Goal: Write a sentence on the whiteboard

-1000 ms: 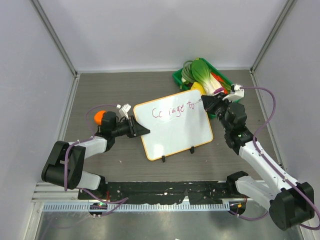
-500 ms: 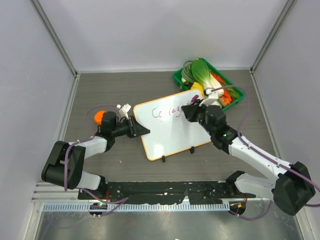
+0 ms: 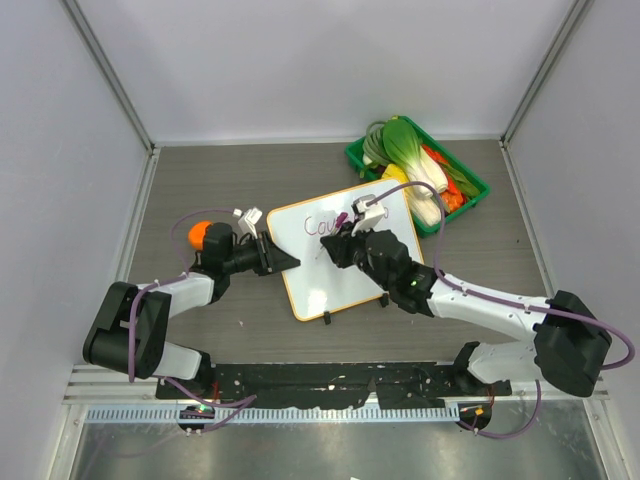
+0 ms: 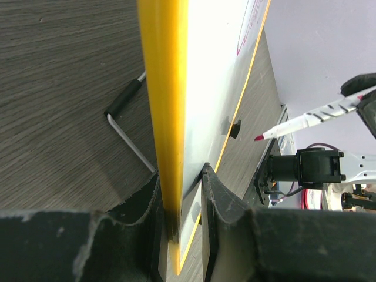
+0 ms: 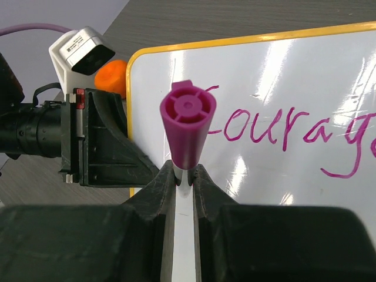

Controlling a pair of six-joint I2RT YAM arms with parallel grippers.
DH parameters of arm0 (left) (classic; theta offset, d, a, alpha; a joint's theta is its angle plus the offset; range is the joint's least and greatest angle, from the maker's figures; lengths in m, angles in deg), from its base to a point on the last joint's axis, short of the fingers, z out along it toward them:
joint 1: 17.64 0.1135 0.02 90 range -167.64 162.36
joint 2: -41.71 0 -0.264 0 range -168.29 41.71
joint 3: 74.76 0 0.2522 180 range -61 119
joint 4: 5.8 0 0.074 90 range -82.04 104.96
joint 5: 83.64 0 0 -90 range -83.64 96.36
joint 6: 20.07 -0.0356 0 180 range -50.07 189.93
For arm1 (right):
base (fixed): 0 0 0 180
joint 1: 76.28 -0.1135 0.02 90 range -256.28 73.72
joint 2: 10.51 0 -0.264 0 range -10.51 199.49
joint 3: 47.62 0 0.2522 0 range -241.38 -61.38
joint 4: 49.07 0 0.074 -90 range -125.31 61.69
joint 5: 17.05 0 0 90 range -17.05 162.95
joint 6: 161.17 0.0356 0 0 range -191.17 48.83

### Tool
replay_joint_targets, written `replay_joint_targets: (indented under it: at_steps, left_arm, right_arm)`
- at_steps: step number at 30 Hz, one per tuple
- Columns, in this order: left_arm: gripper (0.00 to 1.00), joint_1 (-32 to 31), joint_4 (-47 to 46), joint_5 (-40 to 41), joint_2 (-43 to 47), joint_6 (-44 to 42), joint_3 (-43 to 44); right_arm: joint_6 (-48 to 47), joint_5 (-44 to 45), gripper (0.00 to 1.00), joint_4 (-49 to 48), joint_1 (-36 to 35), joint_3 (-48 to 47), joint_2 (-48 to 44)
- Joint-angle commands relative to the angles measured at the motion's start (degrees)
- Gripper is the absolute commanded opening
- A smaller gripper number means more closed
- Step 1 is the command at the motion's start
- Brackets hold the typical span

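Right wrist: right gripper (image 5: 185,174) is squeezing the marker (image 5: 187,126), left gripper (image 4: 181,197) is clamping the whiteboard (image 5: 305,70) edge; tip's probably needing light, level contact ahead.

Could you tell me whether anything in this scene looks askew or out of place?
The whiteboard lies askew on the table, not square to its edges, pinched at one side by the left gripper. A black-tipped L-shaped metal rod behind it is its fold-out stand. The green basket of vegetables behind seems unrelated to writing.
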State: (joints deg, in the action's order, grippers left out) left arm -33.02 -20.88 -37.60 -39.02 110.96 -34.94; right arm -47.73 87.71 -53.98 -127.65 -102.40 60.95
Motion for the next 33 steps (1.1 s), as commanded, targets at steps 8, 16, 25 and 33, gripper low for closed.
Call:
replay_joint_targets:
  at_steps: [8,16,25,33]
  left_arm:
    - [0.00,-0.4,7.9,10.6,-2.0,-7.9,-0.9]
    - [0.00,-0.4,7.9,10.5,-2.3,-7.8,-0.7]
    - [0.00,-0.4,8.0,10.5,-2.2,-7.9,-0.7]
    - [0.00,-0.4,8.1,10.2,-2.4,-7.8,-0.6]
  right_arm:
    - [0.1,2.3,0.00,-8.7,-1.4,-0.2,2.1]
    - [0.9,2.2,0.01,-7.5,-1.3,-0.2,1.3]
    - [2.1,0.7,0.01,-8.8,0.5,1.7,1.0]
    - [3.7,-2.4,0.01,-11.0,1.5,2.5,1.5]
